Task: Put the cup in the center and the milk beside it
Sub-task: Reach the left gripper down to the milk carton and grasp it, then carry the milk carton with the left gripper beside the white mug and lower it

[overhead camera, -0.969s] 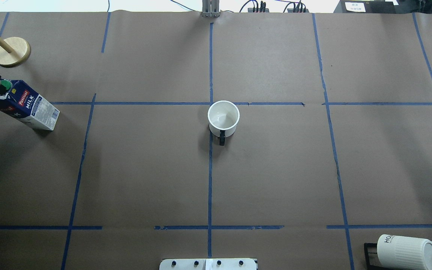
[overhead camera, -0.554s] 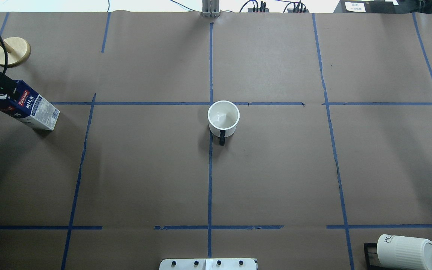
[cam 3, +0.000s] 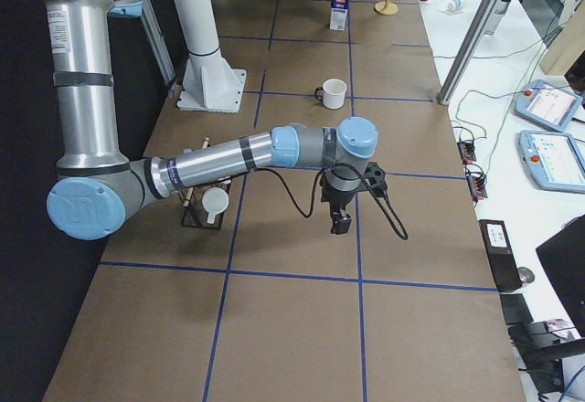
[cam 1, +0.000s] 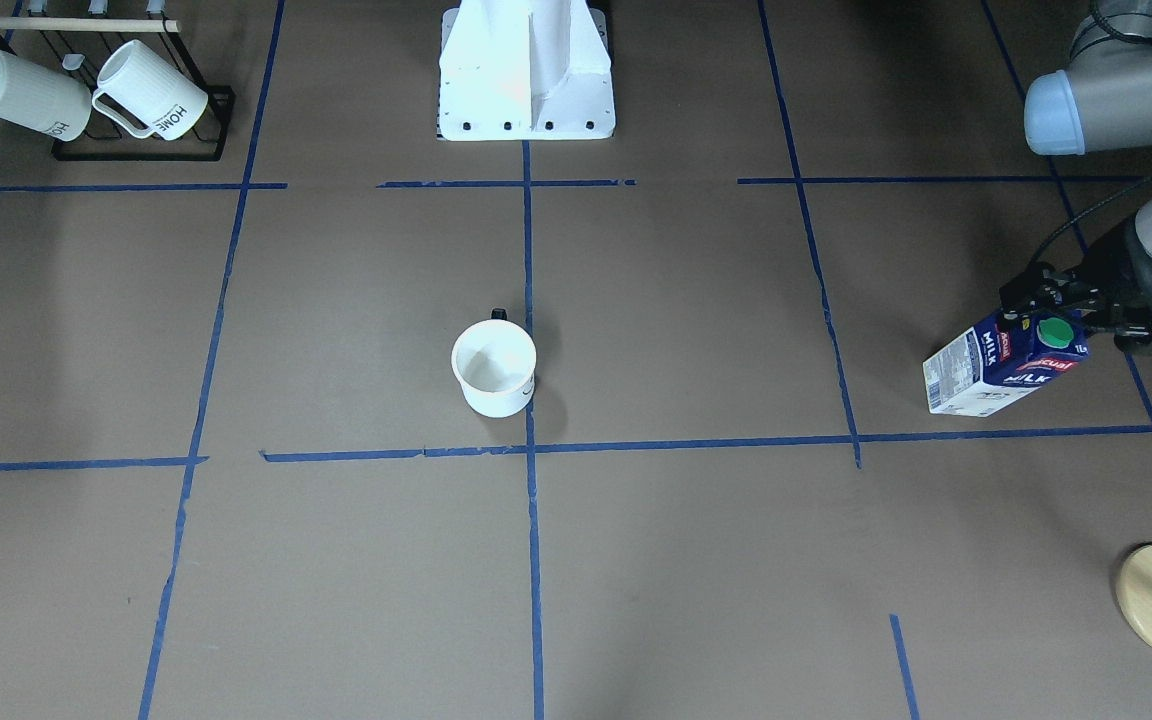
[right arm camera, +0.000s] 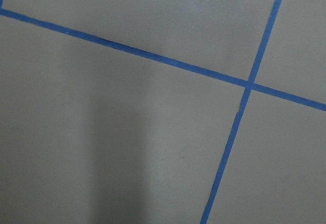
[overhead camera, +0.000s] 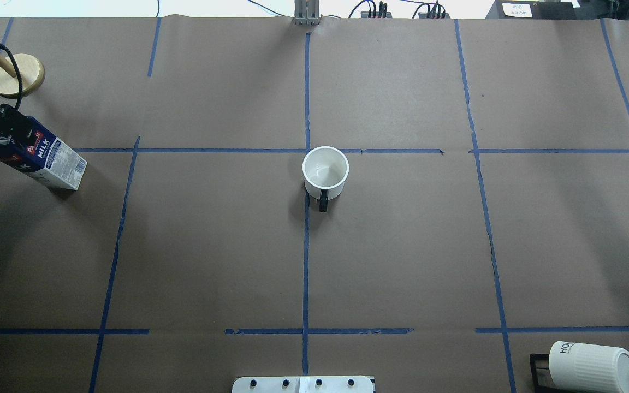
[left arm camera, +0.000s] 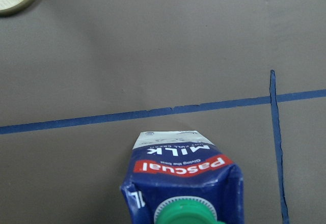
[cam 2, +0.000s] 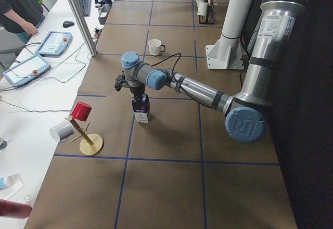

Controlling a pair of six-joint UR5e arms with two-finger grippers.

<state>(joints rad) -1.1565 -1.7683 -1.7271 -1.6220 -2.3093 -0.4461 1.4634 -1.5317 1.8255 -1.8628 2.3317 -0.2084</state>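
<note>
Far off-centre, the left gripper (cam 1: 1054,312) sits atop the milk (cam 1: 991,370) (clamped? can't tell): a shallow pinch could tip it.

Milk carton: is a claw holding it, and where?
Cannot tell for sure. The left claw sits at the top of the milk, by the green cap, but no view shows it pinching.

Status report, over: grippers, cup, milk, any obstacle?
Left gripper over milk top, grip unclear; right gripper far away, open. Cup upright by center crossing; milk standing far to the left. No obstacle seen between them.
</note>
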